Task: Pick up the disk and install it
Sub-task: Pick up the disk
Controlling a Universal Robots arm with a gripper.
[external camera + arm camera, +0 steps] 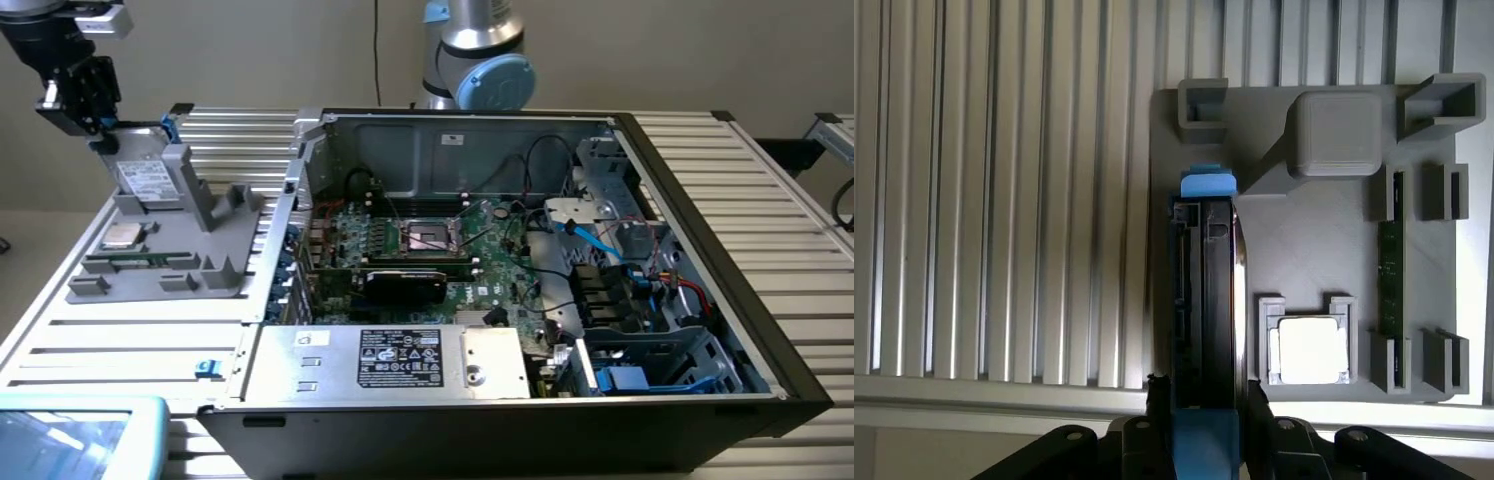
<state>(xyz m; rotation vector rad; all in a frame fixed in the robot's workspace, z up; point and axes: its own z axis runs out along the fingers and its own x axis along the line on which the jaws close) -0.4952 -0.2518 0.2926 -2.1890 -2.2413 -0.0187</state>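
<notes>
Pick-up step: black gripper (1206, 400) straddles the blue-framed grey-metal disk (1204, 290) at the grey plastic holder's (1304, 240) edge. Jaws half-open, gripping the disk. A square grip is needed.

A plain cream-coloured wall (240, 50) closes the back of the scene, and a thin black cable (378, 50) hangs straight down it. The furniture is a broad worktable of ribbed silver aluminium slats (120, 350). A second aluminium rail (837, 135) stands at the exterior view's right. Past the table's edge lies pale beige floor (954, 445). The light is soft and even, glinting dully along the slats.
</notes>
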